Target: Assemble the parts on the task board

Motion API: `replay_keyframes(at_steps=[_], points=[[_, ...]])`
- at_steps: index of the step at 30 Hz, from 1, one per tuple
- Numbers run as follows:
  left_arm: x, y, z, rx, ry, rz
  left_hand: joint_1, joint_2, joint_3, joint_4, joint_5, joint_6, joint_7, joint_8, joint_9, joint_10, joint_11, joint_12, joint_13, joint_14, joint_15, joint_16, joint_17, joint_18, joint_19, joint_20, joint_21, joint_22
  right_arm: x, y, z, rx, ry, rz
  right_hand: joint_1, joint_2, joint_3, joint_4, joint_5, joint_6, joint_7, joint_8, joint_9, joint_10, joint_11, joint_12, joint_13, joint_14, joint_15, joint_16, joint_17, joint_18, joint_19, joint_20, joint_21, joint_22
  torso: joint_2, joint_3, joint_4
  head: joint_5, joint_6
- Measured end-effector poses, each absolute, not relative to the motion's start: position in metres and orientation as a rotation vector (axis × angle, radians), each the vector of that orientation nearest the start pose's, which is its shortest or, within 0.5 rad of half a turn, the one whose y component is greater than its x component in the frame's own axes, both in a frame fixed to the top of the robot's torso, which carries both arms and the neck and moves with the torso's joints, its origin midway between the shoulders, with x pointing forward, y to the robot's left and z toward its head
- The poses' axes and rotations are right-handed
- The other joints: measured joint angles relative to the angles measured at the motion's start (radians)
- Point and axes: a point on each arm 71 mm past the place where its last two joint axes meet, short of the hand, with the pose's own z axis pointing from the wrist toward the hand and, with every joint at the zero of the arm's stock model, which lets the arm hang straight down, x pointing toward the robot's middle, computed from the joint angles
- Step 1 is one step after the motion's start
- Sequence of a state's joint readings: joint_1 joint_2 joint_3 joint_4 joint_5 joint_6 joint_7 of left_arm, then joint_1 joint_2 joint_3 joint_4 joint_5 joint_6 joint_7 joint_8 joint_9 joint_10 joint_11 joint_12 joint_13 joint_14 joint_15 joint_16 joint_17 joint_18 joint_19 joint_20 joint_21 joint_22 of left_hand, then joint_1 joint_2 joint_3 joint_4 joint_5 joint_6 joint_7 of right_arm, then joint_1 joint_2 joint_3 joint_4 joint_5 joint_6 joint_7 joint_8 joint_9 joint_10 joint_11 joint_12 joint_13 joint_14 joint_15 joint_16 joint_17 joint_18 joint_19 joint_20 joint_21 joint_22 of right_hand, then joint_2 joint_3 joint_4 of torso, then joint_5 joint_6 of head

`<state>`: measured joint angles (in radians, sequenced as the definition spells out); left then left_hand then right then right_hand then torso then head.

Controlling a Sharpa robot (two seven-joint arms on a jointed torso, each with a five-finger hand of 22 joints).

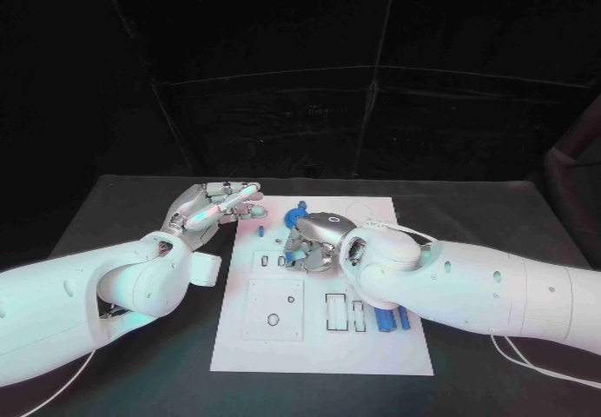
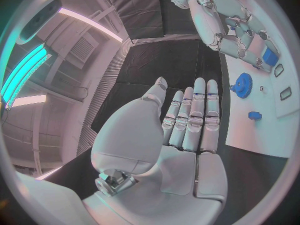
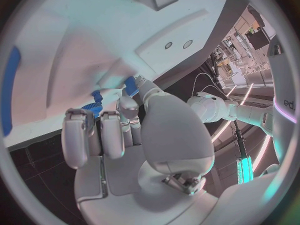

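Gear (image 1: 295, 215), blue and toothed, stands near the far end of the white task board (image 1: 376, 347), with a small blue peg (image 1: 260, 231) just beside it and blue bars (image 1: 392, 320) lying nearer the robot. The right hand (image 1: 313, 243) is above the board just beside the gear, fingers curled; whether it grips a part, I cannot tell. The left hand (image 1: 215, 205) rests off the board's far left corner, fingers straight and together, holding nothing. Judged from this, a part is being seated; next comes a careful press into its slot.
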<state>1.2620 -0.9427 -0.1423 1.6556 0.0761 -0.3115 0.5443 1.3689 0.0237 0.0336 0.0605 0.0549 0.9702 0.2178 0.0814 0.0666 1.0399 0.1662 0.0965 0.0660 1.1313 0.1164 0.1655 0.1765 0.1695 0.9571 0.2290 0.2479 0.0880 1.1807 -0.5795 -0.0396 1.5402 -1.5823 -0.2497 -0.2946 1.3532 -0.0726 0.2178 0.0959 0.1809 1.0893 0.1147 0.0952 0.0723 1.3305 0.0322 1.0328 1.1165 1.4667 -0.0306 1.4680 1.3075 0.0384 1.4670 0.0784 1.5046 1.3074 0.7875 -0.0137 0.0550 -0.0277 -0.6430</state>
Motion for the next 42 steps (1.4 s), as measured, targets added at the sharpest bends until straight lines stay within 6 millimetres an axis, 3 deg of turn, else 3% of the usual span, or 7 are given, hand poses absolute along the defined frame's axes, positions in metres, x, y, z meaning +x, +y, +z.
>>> replay_keyframes(at_steps=[5,12,22,30,32,37,42], points=[[0.4615,0.2226,-0.169,-1.094,1.332,-1.63,0.0,0.0,0.0,0.0,0.0,0.0,0.0,0.0,0.0,0.0,0.0,0.0,0.0,0.0,0.0,0.0,0.0,0.0,0.0,0.0,0.0,0.0,0.4612,-0.0676,-0.1906,-0.323,1.705,0.685,-0.021,-0.021,-0.001,0.001,0.066,-0.004,0.004,-0.006,-0.003,0.0,0.0,-0.009,-0.005,0.0,0.0,-0.004,0.0,0.0,0.0,0.0,0.0,0.0,0.0,-0.0001,-0.0001,-0.001,0.0],[0.4615,0.2228,-0.169,-1.095,1.332,-1.63,0.0,0.0,0.003,-0.003,0.0,0.0,0.0,0.0,0.0,0.0,0.0,0.0,0.0,0.0,0.0,-0.007,0.001,0.0,0.0,0.0,0.0,-0.001,0.4611,-0.0672,-0.1901,-0.329,1.701,0.672,-0.032,-0.032,-0.006,0.006,0.077,-0.008,0.007,-0.006,-0.003,0.0,0.0,-0.013,-0.008,0.0,0.0,-0.004,0.0,0.0,0.0,0.0,0.0,0.0,0.0,-0.0002,-0.0001,-0.002,0.0],[0.4614,0.2228,-0.169,-1.095,1.333,-1.63,0.0,0.0,0.003,-0.003,0.0,0.0,0.0,0.0,0.0,0.0,0.0,0.0,0.0,0.0,0.0,-0.007,0.001,0.0,0.0,0.0,0.0,-0.002,0.4614,-0.0671,-0.1898,-0.328,1.696,0.659,-0.062,-0.061,-0.025,0.025,0.054,-0.03,0.01,-0.018,-0.003,-0.011,0.01,-0.035,-0.025,0.0,0.0,-0.004,0.0,0.0,-0.004,0.004,0.0,0.0,0.0,-0.0003,-0.0001,-0.003,0.0],[0.4613,0.2228,-0.169,-1.095,1.333,-1.631,0.0,0.0,0.003,-0.003,0.0,0.0,0.0,0.0,0.0,0.0,0.0,0.0,0.0,0.0,0.0,-0.007,0.001,0.0,0.0,0.0,0.0,-0.002,0.4611,-0.066,-0.1898,-0.326,1.693,0.656,-0.072,-0.072,-0.036,0.036,0.043,-0.035,0.012,-0.022,-0.004,-0.016,0.009,-0.044,-0.034,0.0,0.0,-0.008,0.0,0.0,-0.004,0.004,-0.004,0.0,0.0,-0.0003,-0.0001,-0.004,-0.001],[0.4613,0.2228,-0.169,-1.095,1.334,-1.631,0.0,0.0,0.003,-0.003,0.0,0.0,0.0,0.0,0.0,0.0,0.0,0.0,0.0,0.0,0.0,-0.007,0.001,0.0,0.0,0.0,0.0,-0.002,0.461,-0.066,-0.19,-0.324,1.691,0.655,-0.085,-0.078,-0.045,0.045,0.024,-0.044,0.014,-0.022,-0.004,-0.018,0.011,-0.048,-0.039,0.0,0.0,-0.008,0.0,0.0,-0.007,0.007,-0.004,0.0,0.0,-0.0003,-0.0001,-0.004,-0.001],[0.4613,0.223,-0.1691,-1.096,1.335,-1.63,0.0,0.0,0.0,-0.006,0.0,0.0,0.0,0.0,0.0,0.0,0.0,0.0,0.0,0.001,0.0,-0.007,0.003,0.0,0.006,-0.002,0.0,-0.001,0.4594,-0.0678,-0.1908,-0.304,1.671,0.662,-0.105,-0.094,-0.143,0.086,0.014,-0.102,0.026,-0.026,-0.007,-0.031,0.024,-0.055,-0.048,0.0,0.008,-0.014,0.0,0.0,-0.014,0.014,-0.011,0.0,0.0,-0.0002,-0.0001,-0.004,-0.001],[0.4621,0.224,-0.1696,-1.095,1.34,-1.623,-0.009,0.009,-0.003,-0.017,0.0,0.014,-0.014,-0.004,0.0,0.025,-0.014,-0.005,0.0,0.063,-0.019,0.009,0.025,0.0,0.055,-0.017,0.013,0.001,0.4562,-0.0715,-0.1844,-0.265,1.6,0.702,-0.06,-0.098,-0.243,0.155,0.024,-0.122,0.036,-0.026,-0.007,-0.037,0.03,-0.055,-0.052,-0.002,0.013,-0.019,0.0,0.0,-0.02,0.02,-0.015,0.0,-0.001,0.0005,-0.0006,-0.004,-0.002]])
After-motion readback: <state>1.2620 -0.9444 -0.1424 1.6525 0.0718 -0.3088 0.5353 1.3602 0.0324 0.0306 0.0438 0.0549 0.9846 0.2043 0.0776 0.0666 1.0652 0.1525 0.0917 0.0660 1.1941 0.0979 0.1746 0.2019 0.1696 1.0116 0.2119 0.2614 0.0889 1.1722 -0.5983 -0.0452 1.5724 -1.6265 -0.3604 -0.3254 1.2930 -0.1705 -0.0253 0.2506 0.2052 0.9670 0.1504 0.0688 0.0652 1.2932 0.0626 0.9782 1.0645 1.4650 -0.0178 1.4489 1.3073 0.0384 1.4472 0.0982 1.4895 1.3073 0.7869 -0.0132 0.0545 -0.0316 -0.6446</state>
